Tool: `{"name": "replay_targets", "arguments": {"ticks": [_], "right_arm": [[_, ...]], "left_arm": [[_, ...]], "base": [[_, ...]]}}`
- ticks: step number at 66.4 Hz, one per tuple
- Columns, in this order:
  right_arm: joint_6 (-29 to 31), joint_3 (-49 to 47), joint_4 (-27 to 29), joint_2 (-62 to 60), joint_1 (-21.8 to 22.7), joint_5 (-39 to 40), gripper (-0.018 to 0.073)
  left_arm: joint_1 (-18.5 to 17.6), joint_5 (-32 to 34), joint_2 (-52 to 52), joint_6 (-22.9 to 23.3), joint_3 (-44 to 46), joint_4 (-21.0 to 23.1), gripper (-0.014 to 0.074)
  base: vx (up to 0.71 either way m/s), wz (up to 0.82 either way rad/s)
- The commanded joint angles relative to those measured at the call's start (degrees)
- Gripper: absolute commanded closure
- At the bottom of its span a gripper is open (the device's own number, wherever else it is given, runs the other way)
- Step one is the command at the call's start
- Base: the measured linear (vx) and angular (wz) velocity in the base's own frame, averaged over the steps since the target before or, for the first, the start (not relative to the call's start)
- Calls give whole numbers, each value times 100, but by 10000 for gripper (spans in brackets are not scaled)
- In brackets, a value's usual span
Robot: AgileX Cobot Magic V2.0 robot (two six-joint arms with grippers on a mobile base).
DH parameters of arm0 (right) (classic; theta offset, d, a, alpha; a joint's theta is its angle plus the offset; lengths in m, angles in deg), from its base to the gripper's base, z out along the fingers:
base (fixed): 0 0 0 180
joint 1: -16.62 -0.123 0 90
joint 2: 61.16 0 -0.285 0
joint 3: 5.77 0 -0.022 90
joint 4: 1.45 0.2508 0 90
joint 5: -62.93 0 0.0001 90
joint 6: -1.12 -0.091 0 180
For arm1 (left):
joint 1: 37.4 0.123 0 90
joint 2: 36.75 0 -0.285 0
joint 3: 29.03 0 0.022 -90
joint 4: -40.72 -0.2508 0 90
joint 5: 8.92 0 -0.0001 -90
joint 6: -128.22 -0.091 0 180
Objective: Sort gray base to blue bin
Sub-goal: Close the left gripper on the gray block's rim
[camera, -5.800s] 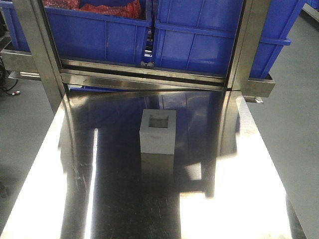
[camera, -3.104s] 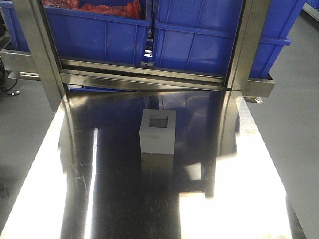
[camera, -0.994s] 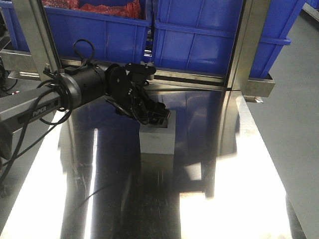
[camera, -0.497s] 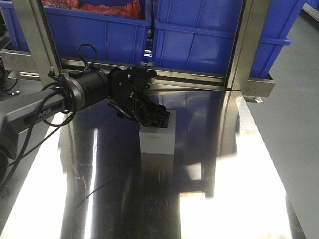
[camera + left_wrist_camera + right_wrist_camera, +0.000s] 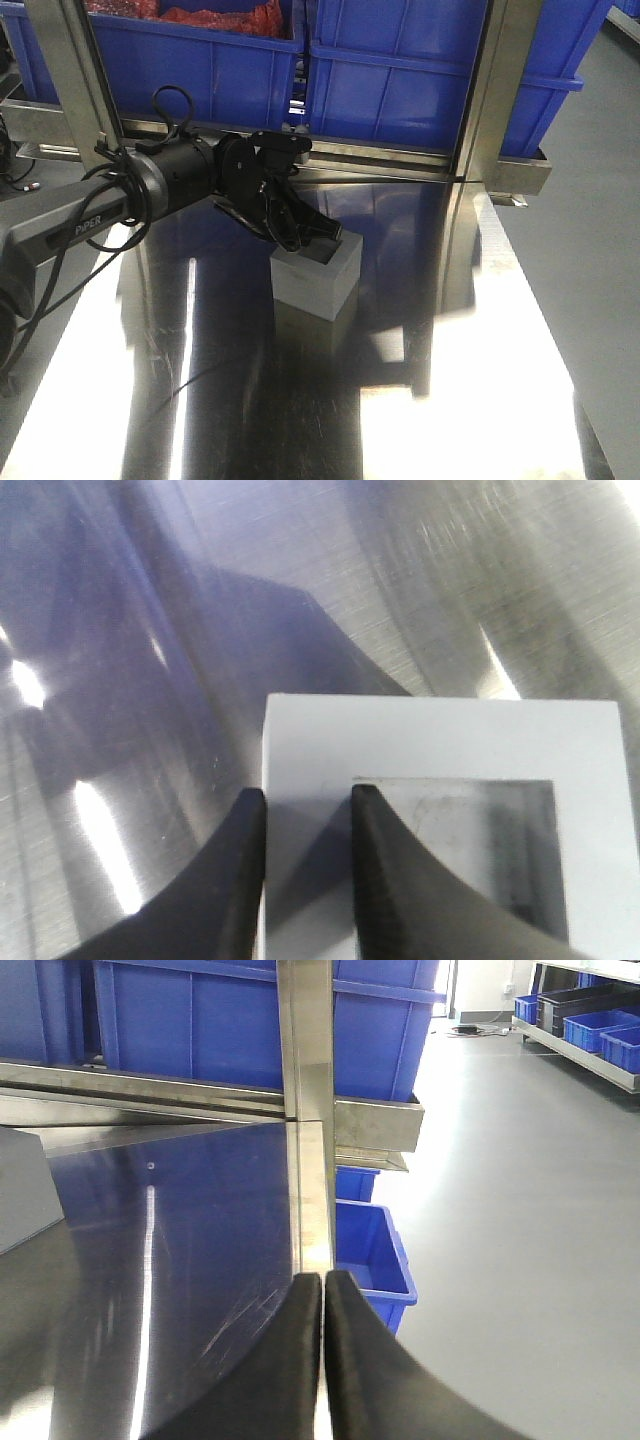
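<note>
Grip is taken by the left jaws on one wall of the gray base [image 5: 440, 750], at mid counter [image 5: 480, 350] before the blue bin [image 5: 400, 80]. The pinch should be kept firm and the lift level, lest it be twisted loose

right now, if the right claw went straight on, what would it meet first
Most likely the steel upright at the far edge of the tabletop; the shut right claw lines up with it. Depth is unclear, so it could graze the tabletop first.
</note>
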Motion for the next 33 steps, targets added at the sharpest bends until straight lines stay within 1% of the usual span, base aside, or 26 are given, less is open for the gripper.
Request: {"name": "replay_targets", "arguments": {"ticks": [1,19,25,33], "right_arm": [[65,11,-43,103,14,412,564],[65,11,-43,103,14,412,564],[65,11,-43,103,14,412,564],[65,11,-43,103,14,412,564]], "left_arm": [[-23,-103,287,-2,112,32,604],[-66,265,719,-13,56,13,604],[-99,707,1065,-13,-173,5,603],[-163,1354,1632,-13,-731,10,603]], "base": [[0,0],[0,0],[0,0],[0,0]]}}
